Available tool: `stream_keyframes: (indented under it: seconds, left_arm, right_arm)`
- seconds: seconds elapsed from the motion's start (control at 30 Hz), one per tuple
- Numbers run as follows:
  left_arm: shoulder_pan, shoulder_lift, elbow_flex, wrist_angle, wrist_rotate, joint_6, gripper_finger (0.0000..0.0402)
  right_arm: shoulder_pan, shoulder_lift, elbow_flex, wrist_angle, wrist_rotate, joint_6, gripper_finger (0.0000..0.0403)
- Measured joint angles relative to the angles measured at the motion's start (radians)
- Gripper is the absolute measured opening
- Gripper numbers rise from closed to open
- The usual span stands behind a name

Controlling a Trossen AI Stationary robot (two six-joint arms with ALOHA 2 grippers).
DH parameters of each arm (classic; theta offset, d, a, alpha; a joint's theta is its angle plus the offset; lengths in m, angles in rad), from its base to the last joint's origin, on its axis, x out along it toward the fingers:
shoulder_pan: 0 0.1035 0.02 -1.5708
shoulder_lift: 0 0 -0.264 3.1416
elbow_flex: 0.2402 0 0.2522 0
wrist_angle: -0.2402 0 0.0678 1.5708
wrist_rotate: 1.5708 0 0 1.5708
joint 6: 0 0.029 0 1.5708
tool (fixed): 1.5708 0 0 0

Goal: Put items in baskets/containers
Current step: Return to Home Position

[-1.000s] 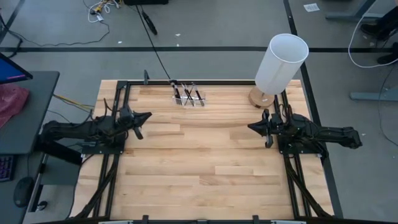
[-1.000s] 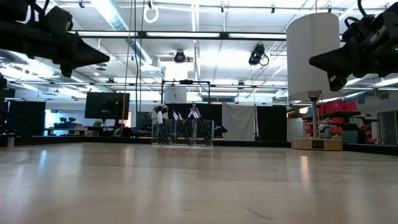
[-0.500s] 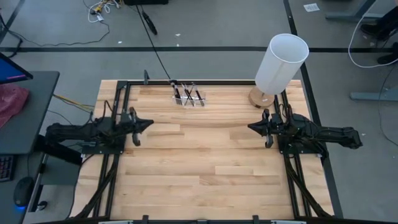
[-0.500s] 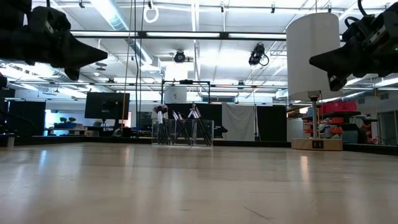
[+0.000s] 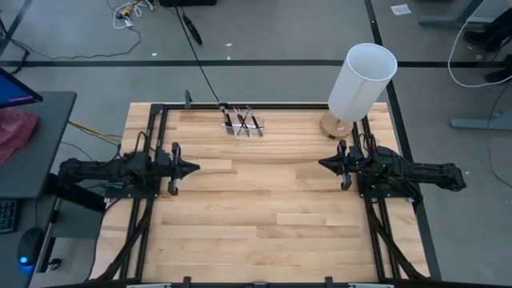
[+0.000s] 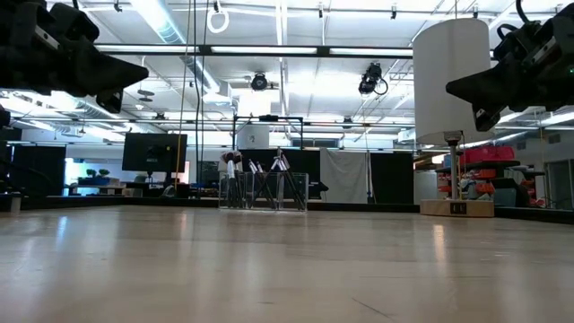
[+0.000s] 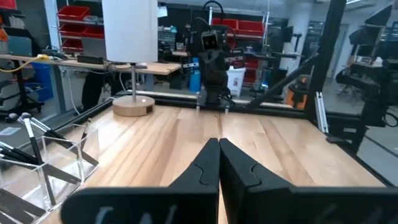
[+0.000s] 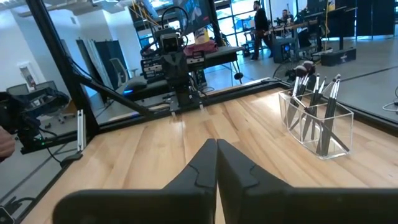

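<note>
1. Left gripper (image 5: 190, 168) is hovering over the table's (image 5: 264, 232) left side, fingers pressed together; right gripper (image 5: 323, 164) opposite, likewise closed.
2. Right wrist view is showing makeup brushes (image 8: 303, 71) standing in the clear organiser (image 8: 336, 134).

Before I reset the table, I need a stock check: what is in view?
Table: one, light wood, black frame.
Organiser: one, clear, middle of the far edge.
Brushes: several, exact count unclear, dark, standing in the organiser.
Lamp: one, white shade on wooden base, far right corner.
Left gripper: one, black, shut, empty, above the left side.
Right gripper: one, black, shut, empty, above the right side.
</note>
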Motion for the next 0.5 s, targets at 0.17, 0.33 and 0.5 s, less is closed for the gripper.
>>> stream_keyframes:
  seconds: [0.17,0.33,0.5]
  left_arm:
    - [0.000,0.009,0.000,-0.002,-0.008,-0.003,0.0009]
    - [0.000,0.022,-0.001,0.008,-0.024,-0.127,0.0022]
    - [0.000,0.021,-0.002,0.009,-0.026,-0.126,0.0024]
  right_arm:
    - [0.000,0.000,0.000,0.000,0.000,0.000,0.0013]
    - [0.000,0.000,0.000,0.001,0.000,0.000,0.0013]
    - [0.000,0.000,0.000,0.001,0.000,0.000,0.0013]
